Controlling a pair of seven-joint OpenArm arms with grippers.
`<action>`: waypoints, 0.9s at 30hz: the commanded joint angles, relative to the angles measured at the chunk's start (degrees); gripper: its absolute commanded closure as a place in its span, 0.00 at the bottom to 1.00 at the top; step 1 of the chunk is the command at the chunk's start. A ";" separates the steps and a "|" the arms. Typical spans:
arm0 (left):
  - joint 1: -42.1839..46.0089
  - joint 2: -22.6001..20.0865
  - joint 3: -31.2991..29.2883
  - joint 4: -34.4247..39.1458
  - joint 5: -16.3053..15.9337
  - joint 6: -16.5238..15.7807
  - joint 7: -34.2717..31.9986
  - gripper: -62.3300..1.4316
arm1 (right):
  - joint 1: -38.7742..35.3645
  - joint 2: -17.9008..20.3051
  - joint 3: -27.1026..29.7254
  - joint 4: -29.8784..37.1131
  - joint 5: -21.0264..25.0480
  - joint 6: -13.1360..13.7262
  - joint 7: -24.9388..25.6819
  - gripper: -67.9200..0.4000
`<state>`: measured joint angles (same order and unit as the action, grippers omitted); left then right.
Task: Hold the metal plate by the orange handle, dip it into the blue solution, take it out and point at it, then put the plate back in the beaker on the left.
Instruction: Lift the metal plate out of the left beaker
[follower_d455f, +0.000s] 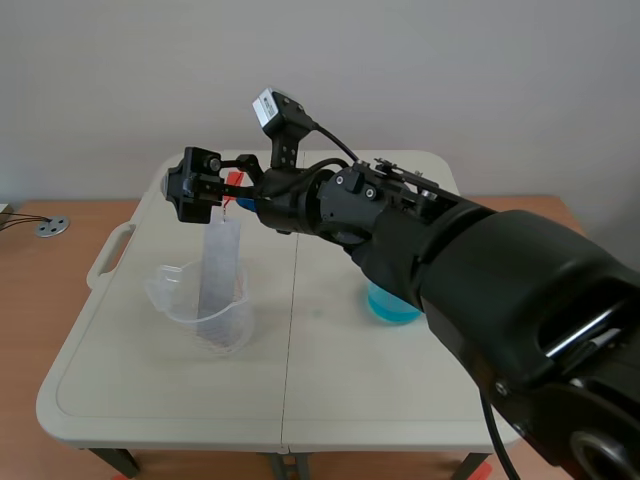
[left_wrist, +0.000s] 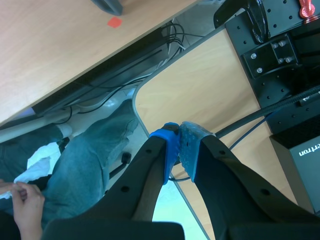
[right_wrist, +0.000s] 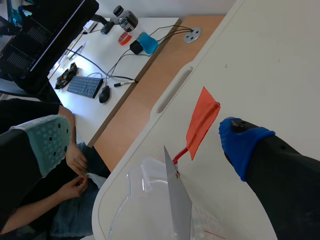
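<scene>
- Metal plate (follower_d455f: 219, 275) stands upright in the clear beaker (follower_d455f: 172, 298), orange handle (follower_d455f: 232, 180) at 12 o'clock; blue solution (follower_d455f: 392, 308) half hidden by my arm.
- My left gripper (left_wrist: 179, 146) is clenched on nothing.
- My right gripper (right_wrist: 144, 141) gapes, handle free between its fingers (right_wrist: 45, 140); plate's foot cut off.

A keyboard (right_wrist: 86, 86) and mouse (right_wrist: 104, 94) lie side by side on the white desk (right_wrist: 165, 24).

**Plate in the left beaker, arm across the table**

On the table (follower_d455f: 330, 390), the metal plate (follower_d455f: 218, 280) stands in the left beaker (follower_d455f: 175, 290) and rises above its rim. The beaker of solution (follower_d455f: 385, 308) sits well to the right, partly behind the right arm (follower_d455f: 420, 230). Above the left beaker, the plate's handle (right_wrist: 202, 120) lies between the right gripper's (right_wrist: 145, 142) parted fingers.
</scene>
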<state>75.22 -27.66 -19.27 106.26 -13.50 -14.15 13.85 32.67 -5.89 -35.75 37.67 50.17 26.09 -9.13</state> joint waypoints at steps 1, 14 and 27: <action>0.22 0.13 -0.46 0.50 -0.37 -0.15 -0.55 0.95 | 1.97 -0.33 0.00 1.05 0.59 0.00 0.39 0.14; 0.22 0.13 -0.46 0.50 -0.37 -0.15 -0.55 0.95 | 1.97 -0.31 0.00 1.05 2.14 -4.04 -2.14 0.41; 0.22 0.13 -0.46 0.50 -0.37 -0.15 -0.94 0.95 | 1.97 -0.15 0.00 1.05 2.10 -4.04 0.85 0.71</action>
<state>75.22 -27.66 -19.27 106.26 -13.50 -14.15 13.43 32.67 -5.87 -35.75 37.67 51.55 21.65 -9.54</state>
